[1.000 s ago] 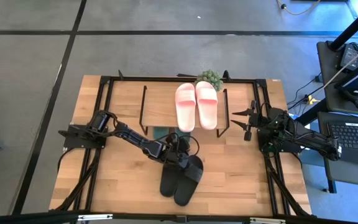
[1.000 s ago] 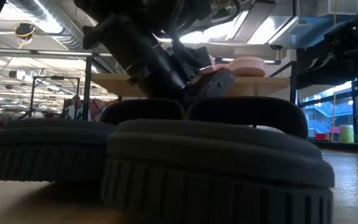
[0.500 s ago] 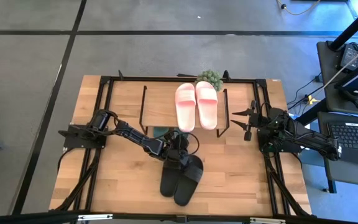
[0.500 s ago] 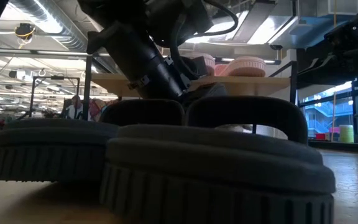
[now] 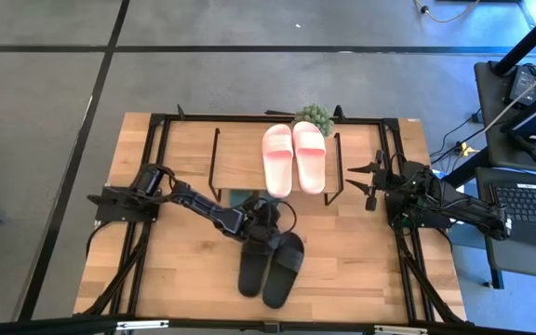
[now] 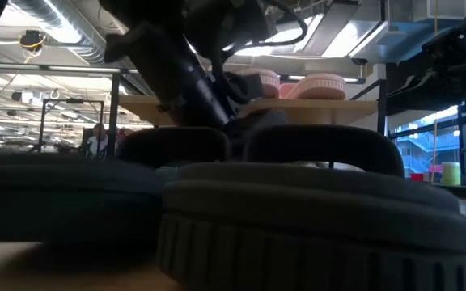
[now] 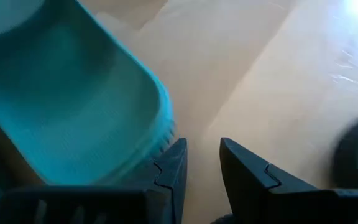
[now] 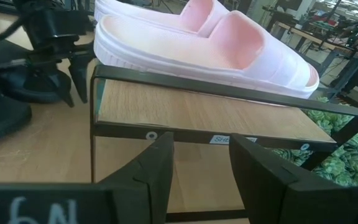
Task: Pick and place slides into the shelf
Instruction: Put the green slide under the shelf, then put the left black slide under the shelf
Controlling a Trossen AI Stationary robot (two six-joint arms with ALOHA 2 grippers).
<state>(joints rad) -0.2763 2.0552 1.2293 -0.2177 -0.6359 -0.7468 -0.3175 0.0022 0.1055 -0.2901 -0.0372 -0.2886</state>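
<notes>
Two black slides [image 5: 252, 268] [image 5: 283, 270] lie side by side, soles down, on the table's near middle; in the low view they [image 6: 314, 234] fill the foreground. My left gripper [image 5: 264, 225] [image 7: 202, 155] hovers at their far ends, narrowly open, with bare wood between its fingertips. A dark green slide [image 5: 243, 197] [image 7: 73, 106] lies under the shelf [image 5: 240, 154]. The pink pair [image 5: 293, 158] [image 8: 229, 43] rests sole-down on the shelf's top board. My right gripper [image 5: 368, 183] [image 8: 201, 149] waits open at the shelf's right end. My left gripper has nothing between its fingers in the wrist view. The arm itself hides the far ends of the black slides in the high view, so I cannot tell whether its outer side touches them.
A small green plant [image 5: 314, 116] [image 8: 340, 155] stands behind the shelf. A black metal frame [image 5: 156, 140] runs around the table. Bare wood lies to the left and right of the black slides [image 5: 361, 270].
The left black slide has slid toward the table's near edge and turned straighter, so a gap has now opened between it and the right one. My left gripper has shifted slightly toward the shelf. The right arm has kept still.
</notes>
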